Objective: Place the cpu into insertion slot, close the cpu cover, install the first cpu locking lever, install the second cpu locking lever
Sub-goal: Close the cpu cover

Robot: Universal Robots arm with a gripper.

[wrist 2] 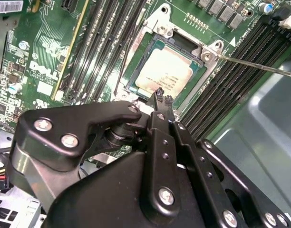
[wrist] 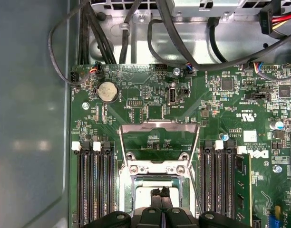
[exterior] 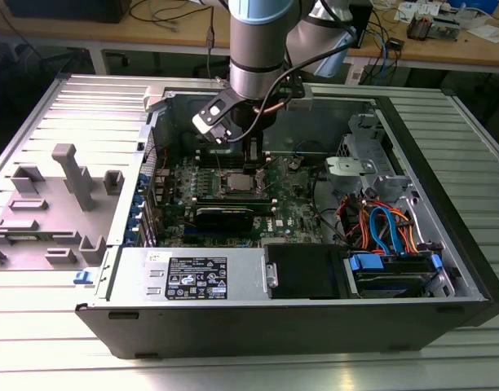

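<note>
The gripper (wrist 2: 160, 95), fingertips pressed together on nothing, hangs just above the edge of the cpu (wrist 2: 164, 71); the chip lies seated in the insertion slot (wrist 2: 208, 53); the cpu cover (wrist: 160, 124) stands swung open just beside the socket.

PC case (exterior: 258, 326) is sitting on the tabletop (exterior: 233, 373), w/ a plastic stand (exterior: 68, 175) sitting beside it at the exterior view's left. Inside, the cpu (wrist 2: 165, 71) is lying in the insertion slot (wrist 2: 156, 23), btwn memory slots (wrist 2: 226, 90). The cpu cover (wrist: 160, 125) is standing open. The hand (wrist 2: 160, 97) is hanging by the cpu's edge.
</note>
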